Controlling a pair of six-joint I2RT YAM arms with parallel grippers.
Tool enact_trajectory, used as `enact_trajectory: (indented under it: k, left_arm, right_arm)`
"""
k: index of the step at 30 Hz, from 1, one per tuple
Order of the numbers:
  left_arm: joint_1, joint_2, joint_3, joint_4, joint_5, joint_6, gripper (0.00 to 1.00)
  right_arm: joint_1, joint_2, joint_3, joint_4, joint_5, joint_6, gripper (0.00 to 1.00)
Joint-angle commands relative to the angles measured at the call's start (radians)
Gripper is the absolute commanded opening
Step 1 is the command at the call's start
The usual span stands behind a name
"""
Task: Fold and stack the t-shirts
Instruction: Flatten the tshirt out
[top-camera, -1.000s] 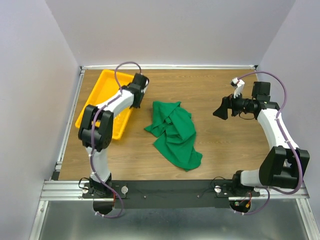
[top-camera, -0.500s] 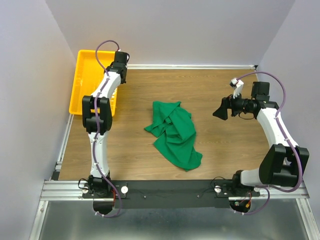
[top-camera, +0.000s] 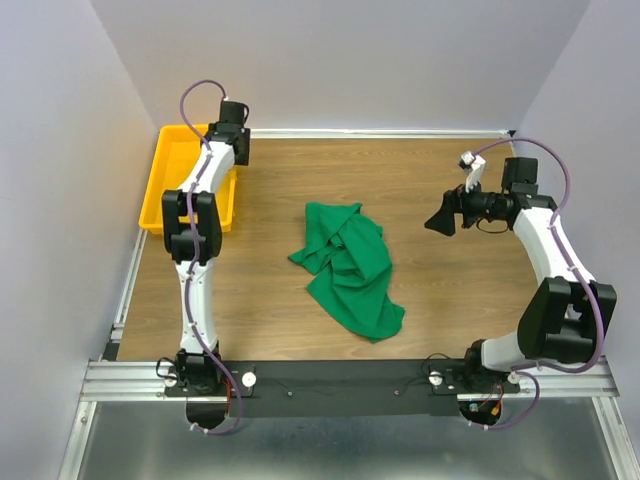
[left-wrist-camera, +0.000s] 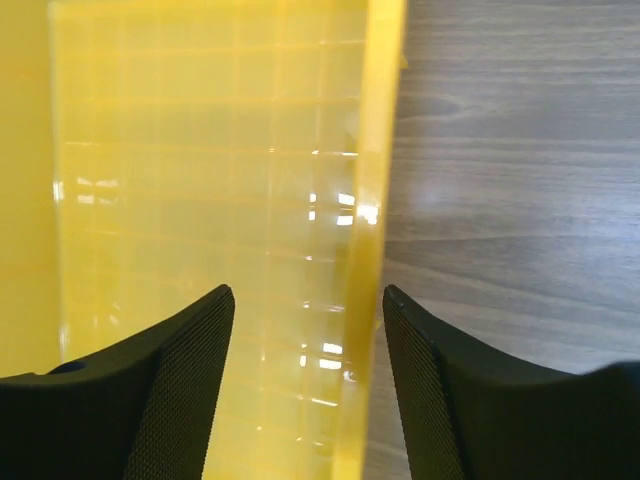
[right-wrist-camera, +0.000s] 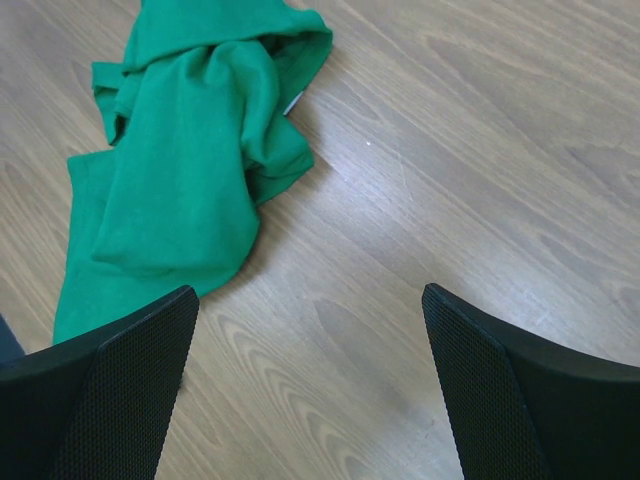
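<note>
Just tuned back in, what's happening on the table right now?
Nothing is held. The crumpled dark-green cotton t-shirt lies unfolded mid-table, with neither arm touching it. The left pincer is open at the far left, its fingers either side of the right wall of the yellow plastic tray. The right pincer hangs open over the bare wooden table, to the shirt's right.

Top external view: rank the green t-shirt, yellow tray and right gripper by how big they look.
1. green t-shirt and yellow tray: about alike. The left arm covers part of the tray, so I can't rank one above the other.
2. right gripper: clearly smallest, even though it is held up nearer the camera.
</note>
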Motion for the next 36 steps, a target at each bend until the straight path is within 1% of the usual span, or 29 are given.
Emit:
enact_trajectory:
  k: [1,2,3,4,5,6,7,8,9,10,12,13,14,15,16,17,19,20,21,22,24,25,26,27,28,30,34,36]
  left_arm:
    - [0.007,-0.179,-0.016,0.039,-0.004,-0.036,0.72]
    - [0.002,-0.288,-0.100,0.064,0.007,-0.034,0.73]
    - [-0.001,-0.350,-0.152,0.126,0.042,-0.033,0.75]
    - [-0.001,-0.411,-0.208,0.162,0.072,-0.033,0.77]
    - [-0.001,-0.477,-0.336,0.199,0.114,-0.033,0.78]
    - [-0.001,-0.599,-0.405,0.276,0.211,-0.033,0.84]
    - [0.001,-0.659,-0.473,0.312,0.269,-0.042,0.87]
    - [0.002,-0.710,-0.603,0.341,0.336,-0.056,0.88]
    - [0.004,-0.791,-0.659,0.371,0.481,-0.094,0.88]
    - [0.002,-0.825,-0.758,0.377,0.534,-0.117,0.88]
    - [-0.001,-0.908,-0.856,0.375,0.625,-0.161,0.88]
    - [-0.001,-0.936,-0.906,0.378,0.634,-0.212,0.88]
    - [-0.002,-1.000,-1.008,0.388,0.646,-0.241,0.87]
    - [-0.004,-1.032,-1.059,0.418,0.674,-0.269,0.86]
    - [-0.004,-1.065,-1.107,0.434,0.685,-0.296,0.85]
    - [-0.004,-1.095,-1.192,0.450,0.697,-0.347,0.84]
    - [-0.007,-1.183,-1.262,0.487,0.715,-0.393,0.84]
    - [-0.007,-1.233,-1.315,0.495,0.717,-0.424,0.84]
    - [-0.008,-1.256,-1.335,0.506,0.709,-0.436,0.84]
    - [-0.008,-1.298,-1.361,0.507,0.706,-0.448,0.84]
    - [-0.008,-1.330,-1.377,0.507,0.685,-0.459,0.84]
    - [-0.008,-1.341,-1.382,0.506,0.680,-0.461,0.84]
    - [-0.008,-1.359,-1.388,0.504,0.679,-0.464,0.84]
    - [-0.008,-1.366,-1.389,0.503,0.679,-0.464,0.84]
    - [-0.008,-1.370,-1.389,0.494,0.680,-0.464,0.84]
    - [-0.008,-1.381,-1.391,0.486,0.680,-0.464,0.84]
    - [-0.007,-1.398,-1.395,0.474,0.676,-0.475,0.84]
    - [-0.008,-1.404,-1.400,0.474,0.677,-0.481,0.84]
  right_arm:
    - [0.046,0.033,0.069,-0.124,-0.089,-0.121,1.00]
    - [0.071,0.051,0.078,-0.157,-0.086,-0.198,1.00]
    - [0.101,0.061,0.084,-0.206,-0.077,-0.227,1.00]
    - [0.162,0.067,0.087,-0.214,-0.049,-0.244,1.00]
    - [0.196,0.074,0.084,-0.216,-0.037,-0.255,1.00]
    - [0.227,0.082,0.084,-0.213,-0.026,-0.255,1.00]
    - [0.285,0.090,0.089,-0.199,-0.003,-0.243,1.00]
    - [0.314,0.105,0.098,-0.189,0.012,-0.205,1.00]
    - [0.350,0.129,0.115,-0.166,0.036,-0.185,1.00]
    - [0.417,0.145,0.124,-0.152,0.090,-0.139,1.00]
    - [0.497,0.173,0.139,-0.098,0.157,-0.105,1.00]
    - [0.575,0.179,0.139,-0.074,0.244,-0.088,1.00]
    - [0.612,0.183,0.138,-0.043,0.294,-0.035,1.00]
    - [0.671,0.205,0.147,0.003,0.363,-0.012,0.99]
    - [0.672,0.220,0.162,0.014,0.383,0.014,0.99]
    - [0.704,0.245,0.185,0.026,0.399,0.095,0.97]
    - [0.715,0.310,0.257,0.052,0.422,0.194,0.89]
    - [0.715,0.332,0.279,0.071,0.454,0.351,0.85]
    - [0.714,0.353,0.300,0.075,0.462,0.405,0.85]
    - [0.713,0.383,0.331,0.078,0.448,0.505,0.85]
    - [0.713,0.398,0.339,0.103,0.417,0.594,0.85]
    - [0.713,0.404,0.337,0.136,0.353,0.634,0.85]
    - [0.715,0.420,0.336,0.149,0.345,0.736,0.84]
    - [0.715,0.429,0.337,0.158,0.342,0.775,0.84]
    - [0.712,0.439,0.337,0.170,0.315,0.804,0.82]
    - [0.714,0.453,0.327,0.180,0.314,0.869,0.81]
    - [0.715,0.461,0.313,0.198,0.357,0.915,0.80]
    - [0.713,0.469,0.314,0.204,0.371,0.935,0.78]
